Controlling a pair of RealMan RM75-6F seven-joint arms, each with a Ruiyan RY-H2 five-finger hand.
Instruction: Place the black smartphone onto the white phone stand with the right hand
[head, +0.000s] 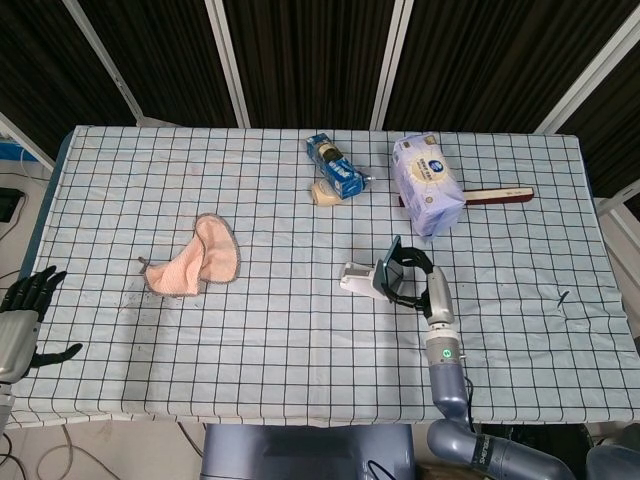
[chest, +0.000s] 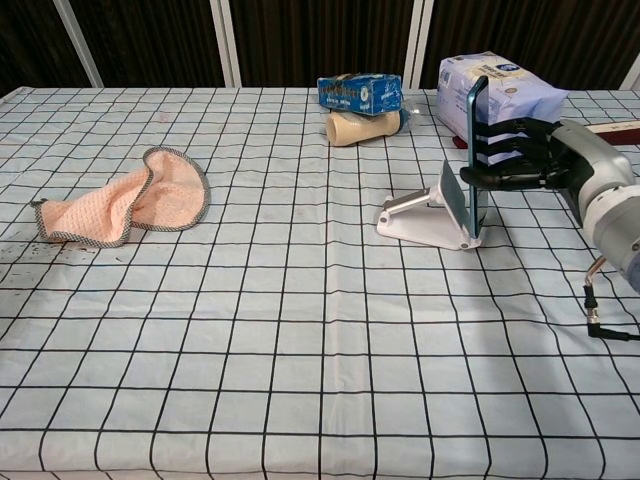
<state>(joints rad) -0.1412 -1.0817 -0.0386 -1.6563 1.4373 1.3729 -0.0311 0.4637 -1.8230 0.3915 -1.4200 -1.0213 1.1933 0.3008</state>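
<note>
My right hand (chest: 520, 153) (head: 415, 280) grips the black smartphone (chest: 474, 158) (head: 393, 257), held upright on edge with a blue rim showing. The phone stands directly against the back plate of the white phone stand (chest: 430, 212) (head: 366, 279), near the middle right of the table; I cannot tell whether its lower edge rests on the stand's lip. My left hand (head: 24, 300) hangs off the table's left edge, fingers apart and holding nothing.
A peach cloth (chest: 135, 200) lies at the left. At the back stand a blue box (chest: 360, 93) over a beige bottle (chest: 365, 127), a tissue pack (chest: 495, 95) and a wooden-handled brush (head: 498, 195). A small dark item (head: 563, 297) lies at the right.
</note>
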